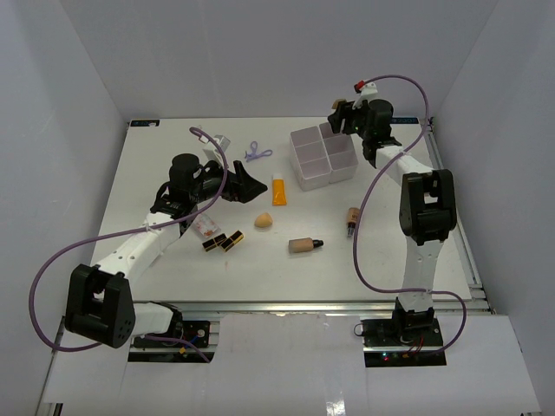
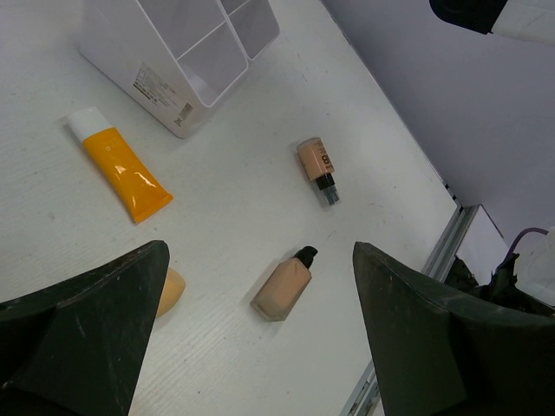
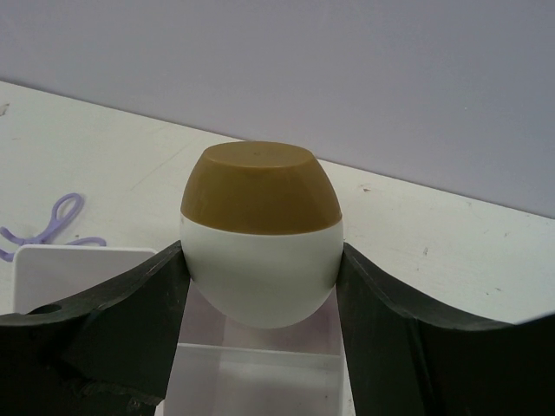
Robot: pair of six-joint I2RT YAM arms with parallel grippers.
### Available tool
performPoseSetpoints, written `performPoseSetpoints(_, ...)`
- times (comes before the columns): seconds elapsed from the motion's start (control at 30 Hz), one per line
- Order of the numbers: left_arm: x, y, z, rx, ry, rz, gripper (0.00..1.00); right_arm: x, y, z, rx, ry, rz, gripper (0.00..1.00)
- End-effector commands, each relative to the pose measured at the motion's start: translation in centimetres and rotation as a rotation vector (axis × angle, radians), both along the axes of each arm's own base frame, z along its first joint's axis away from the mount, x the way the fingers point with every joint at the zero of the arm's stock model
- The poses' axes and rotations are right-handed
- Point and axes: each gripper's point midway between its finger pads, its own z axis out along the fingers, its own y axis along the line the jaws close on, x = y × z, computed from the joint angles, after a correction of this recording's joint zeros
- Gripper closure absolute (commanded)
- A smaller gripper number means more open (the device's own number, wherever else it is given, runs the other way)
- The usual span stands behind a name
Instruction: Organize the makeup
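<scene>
Your right pincer (image 3: 260,299), clamped on a gold-capped egg-shaped jar (image 3: 258,227), hangs just over the white compartment box's (image 3: 61,270) far side; your left pincer (image 2: 260,251) gapes empty.

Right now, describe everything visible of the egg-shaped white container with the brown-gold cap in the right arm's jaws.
The egg-shaped white container has a smooth, glossy, plastic-looking rounded body and a matte brown-gold cap with a flat top. In the right wrist view it sits cap up, pinched at its sides between the right arm's black jaws. It hangs over the white six-compartment box, above one compartment; whether its underside touches the box cannot be told.
</scene>
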Motion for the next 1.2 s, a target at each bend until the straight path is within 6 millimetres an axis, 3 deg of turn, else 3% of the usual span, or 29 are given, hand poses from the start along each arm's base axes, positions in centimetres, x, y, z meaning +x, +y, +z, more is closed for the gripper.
performPoseSetpoints(0.0, 0.3, -0.1, 1.7, -0.01, -0.046, -0.018, 0.02, 1.0, 0.1, 3.5, 0.001, -0.154, -0.026, 0.78)
performPoseSetpoints(0.1, 0.3, -0.1, 1.7, -0.009, -0.047, -0.016, 0.02, 1.0, 0.1, 2.9, -0.005, -0.153, -0.024, 0.72)
performPoseSetpoints(0.37, 0.3, -0.1, 1.8, -0.009, -0.048, -0.018, 0.02, 0.4, 0.6, 1.9, -0.018, -0.149, 0.017, 0.29)
performPoseSetpoints(0.57, 0.2, -0.1, 2.0, -0.013, -0.052, -0.023, 0.02, -0.2, 0.7, 2.2, -0.02, -0.152, 0.032, 0.07)
performPoseSetpoints(0.83, -0.1, -0.3, 2.0, -0.019, -0.048, -0.038, 0.02, -2.5, 0.8, 4.8, -0.023, -0.146, 0.077, 0.03)
performPoseSetpoints(0.9, -0.1, -0.4, 1.9, -0.022, -0.04, -0.048, 0.02, -4.4, 0.9, 5.9, -0.035, -0.121, 0.162, 0.02)
performPoseSetpoints(1.0, 0.0, -0.6, 1.3, -0.022, -0.002, -0.053, 0.02, -10.4, 2.7, 8.1, -0.049, -0.119, 0.493, 0.02)
performPoseSetpoints(1.07, 0.3, -0.7, 0.6, -0.017, 0.033, -0.048, 0.02, -13.0, 2.4, 8.2, -0.057, -0.091, 0.596, 0.02)
performPoseSetpoints(1.17, 0.5, -1.0, -0.4, -0.001, 0.1, -0.045, 0.03, -19.7, 3.2, 6.6, -0.04, 0.043, 0.779, 0.03)
